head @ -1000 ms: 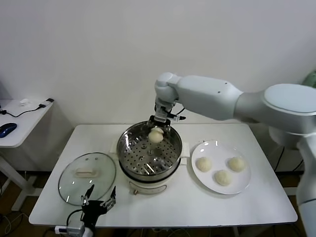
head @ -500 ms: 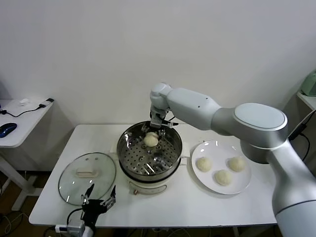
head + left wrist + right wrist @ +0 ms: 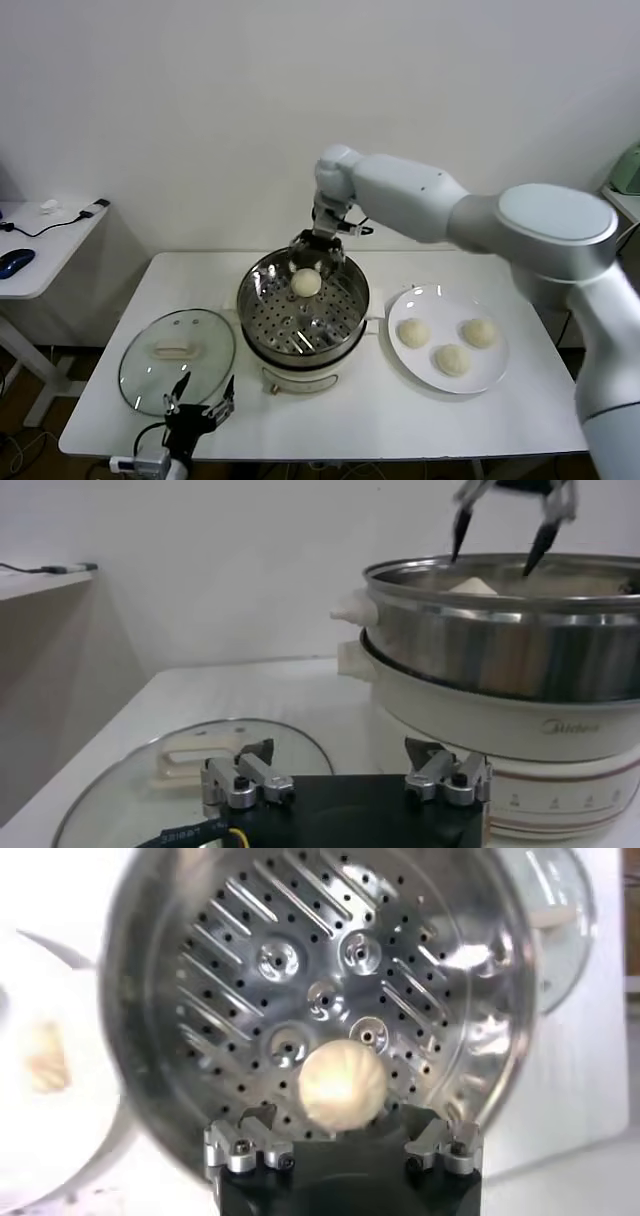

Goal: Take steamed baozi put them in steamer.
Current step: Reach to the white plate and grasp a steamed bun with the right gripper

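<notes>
**Inspector A:** Status of the right pincer (image 3: 318,246)?

**Inspector B:** It hangs over the far rim of the steamer (image 3: 303,345), fingers spread, gripping nothing. One baozi (image 3: 306,283) lies on the perforated tray directly under it, at the far side of the steamer. In the right wrist view that bun (image 3: 342,1085) sits just ahead of the spread fingertips, apart from them.

**Inspector A:** And the remaining stock?

**Inspector B:** Three baozi (image 3: 452,359) rest on the white plate (image 3: 400,300), which stands on the counter (image 3: 480,420) just to the right of the steamer. One of four is placed, so I judge the task about a quarter done.

**Inspector A:** Which arm is better placed for the next pick?

**Inspector B:** The right. The plate lies to the right of the steamer and nearer the robot than the pincer's present post, so the move would run right and towards the robot. The buns are round domes with no long axis, so wrist turn matters little.

**Inspector A:** Left arm?

**Inspector B:** The left pincer (image 3: 200,400) is parked low at the near counter edge, well left of the steamer, beside the glass lid (image 3: 176,356), fingers spread and unloaded.
</notes>
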